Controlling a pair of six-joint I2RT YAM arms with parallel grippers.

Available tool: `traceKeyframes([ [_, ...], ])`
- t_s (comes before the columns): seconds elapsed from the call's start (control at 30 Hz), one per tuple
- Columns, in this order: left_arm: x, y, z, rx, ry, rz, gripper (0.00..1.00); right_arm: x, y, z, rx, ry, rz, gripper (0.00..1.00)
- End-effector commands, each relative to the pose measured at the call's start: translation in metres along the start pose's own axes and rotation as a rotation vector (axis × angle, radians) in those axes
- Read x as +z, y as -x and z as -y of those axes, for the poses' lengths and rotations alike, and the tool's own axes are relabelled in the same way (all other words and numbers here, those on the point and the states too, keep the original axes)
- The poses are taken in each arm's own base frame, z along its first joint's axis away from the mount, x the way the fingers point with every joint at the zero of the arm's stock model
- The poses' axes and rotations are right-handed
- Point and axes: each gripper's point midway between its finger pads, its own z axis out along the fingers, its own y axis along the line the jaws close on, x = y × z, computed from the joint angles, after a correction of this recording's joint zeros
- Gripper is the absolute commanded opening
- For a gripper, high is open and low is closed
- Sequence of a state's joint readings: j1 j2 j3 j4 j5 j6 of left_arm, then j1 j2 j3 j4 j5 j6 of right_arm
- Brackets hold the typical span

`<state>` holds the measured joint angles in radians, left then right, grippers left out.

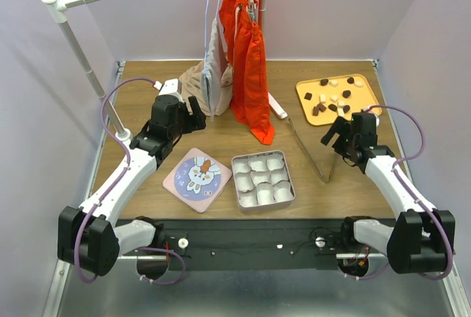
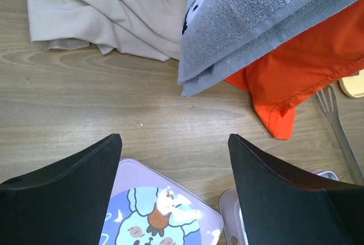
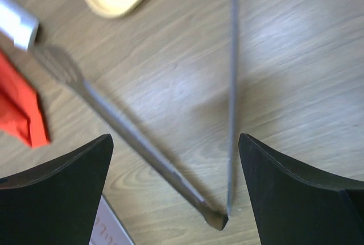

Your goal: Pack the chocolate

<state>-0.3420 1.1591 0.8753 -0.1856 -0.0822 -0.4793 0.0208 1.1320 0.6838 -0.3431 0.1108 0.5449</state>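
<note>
The chocolate [image 1: 346, 94], several dark and cream pieces, lies on a yellow tray [image 1: 300, 90] at the back right. A square tin [image 1: 239, 162] lined with white paper cups stands at front centre, and its rabbit-printed lid [image 1: 196, 174] lies to its left. Metal tongs [image 1: 305, 146] lie spread in a V on the table. My right gripper [image 1: 337, 139] [image 3: 175, 138] hovers open above the tongs [image 3: 131, 137], near their hinge, with its fingers clear of both arms. My left gripper [image 1: 193, 117] [image 2: 173, 140] is open and empty over bare wood just behind the lid [image 2: 170, 211].
An orange garment [image 1: 250, 59] and a grey towel [image 1: 215, 67] hang from a white rack [image 1: 88, 74] down to the table's middle back. A beige cloth [image 1: 193, 78] lies behind my left gripper. A small white object [image 1: 277, 106] rests beside the orange garment.
</note>
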Motion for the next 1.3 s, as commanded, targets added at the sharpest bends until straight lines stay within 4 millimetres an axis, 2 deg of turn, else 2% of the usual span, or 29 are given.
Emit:
traceKeyframes([
  [0.0,-0.007,0.001,-0.004,0.006,0.011,0.01,0.86,0.002,-0.034,-0.01,-0.063,0.115,-0.111,1.0],
  [0.2,-0.009,0.0,-0.003,0.001,0.0,0.007,0.86,0.003,-0.042,-0.007,-0.032,0.08,-0.179,1.0],
  [0.23,-0.009,-0.001,-0.003,-0.002,0.001,0.005,0.86,0.005,-0.054,0.001,-0.03,0.029,-0.245,1.0],
  [0.27,-0.01,0.0,-0.002,-0.003,0.0,0.007,0.86,0.006,-0.048,0.002,-0.017,0.002,-0.238,1.0],
  [0.3,-0.01,0.0,-0.002,-0.006,-0.002,0.007,0.86,0.008,-0.05,0.004,-0.011,-0.012,-0.247,1.0],
  [0.4,-0.01,0.0,0.0,-0.014,-0.011,0.006,0.86,0.015,-0.049,0.025,0.012,-0.129,-0.213,1.0],
  [0.53,-0.012,-0.001,0.001,-0.022,-0.02,0.006,0.86,0.018,-0.032,0.029,0.036,-0.186,-0.15,0.97],
  [0.63,-0.013,-0.001,0.001,-0.022,-0.022,0.006,0.85,0.024,-0.021,0.035,0.02,-0.235,-0.113,0.85],
  [0.67,-0.013,-0.001,0.002,-0.022,-0.025,0.007,0.85,0.027,-0.02,0.037,0.006,-0.251,-0.115,0.76],
  [0.73,-0.013,-0.001,0.003,-0.022,-0.028,0.005,0.86,0.038,-0.027,0.04,-0.01,-0.265,-0.144,0.62],
  [0.77,-0.013,0.0,0.003,-0.02,-0.031,0.007,0.85,0.041,-0.03,0.039,-0.01,-0.259,-0.158,0.51],
  [0.87,-0.014,0.003,0.002,-0.015,-0.022,0.015,0.85,0.047,-0.039,0.041,0.0,-0.262,-0.174,0.33],
  [0.93,-0.014,0.004,0.003,-0.012,-0.025,0.017,0.85,0.046,-0.041,0.043,0.004,-0.265,-0.172,0.3],
  [0.97,-0.015,0.006,0.004,-0.013,-0.028,0.02,0.85,0.046,-0.042,0.045,0.004,-0.271,-0.17,0.23],
  [1.13,-0.014,0.005,0.002,-0.015,-0.017,0.019,0.85,0.034,-0.031,0.04,0.034,-0.245,-0.116,0.01],
  [1.27,-0.015,0.006,0.003,-0.025,-0.023,0.026,0.85,0.016,-0.012,0.028,0.105,-0.187,-0.03,0.01],
])
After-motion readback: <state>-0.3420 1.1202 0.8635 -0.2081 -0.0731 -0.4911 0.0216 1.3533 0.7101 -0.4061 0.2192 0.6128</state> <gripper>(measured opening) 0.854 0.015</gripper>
